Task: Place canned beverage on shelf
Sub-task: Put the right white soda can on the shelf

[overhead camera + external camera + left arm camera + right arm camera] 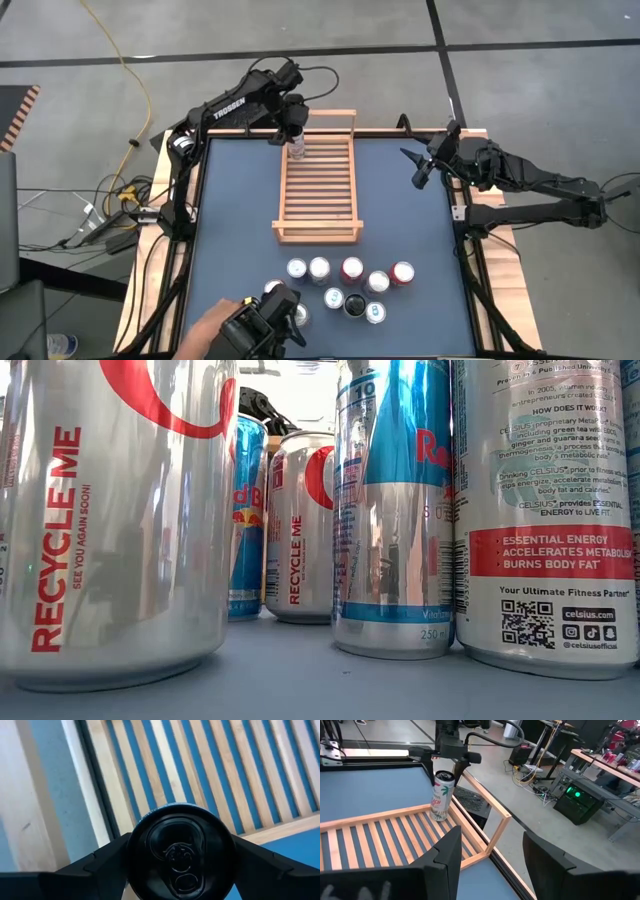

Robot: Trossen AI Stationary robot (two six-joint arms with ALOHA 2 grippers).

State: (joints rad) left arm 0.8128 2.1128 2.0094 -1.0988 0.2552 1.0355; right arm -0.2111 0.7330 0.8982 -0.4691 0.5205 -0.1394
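A white can with a colourful print and a dark top [441, 795] stands on the light-wood slatted shelf [320, 200] at its far end, close to the raised end rail [370, 817]. My left gripper [293, 128] is directly above the can and has its fingers around its top. The can fills the left wrist view [180, 852], with the shelf's slats [210, 765] below it. My right gripper [418, 168] is open and empty, above the table's right side beside the shelf, and faces the shelf. My left gripper pinches the can's upper side wall just under the rim [132, 845] between its two fingers [100, 865], one on each side. The fingers come from above and point down. The can is upright, and its base appears to rest on the shelf's slats [438, 817].
Several more cans [350, 285] stand in a cluster on the blue mat [240, 220] near the table's near edge; they fill the low view [400, 510]. A person's hand [212, 322] with a black device [265, 320] is at the near left edge. The near part of the shelf is bare.
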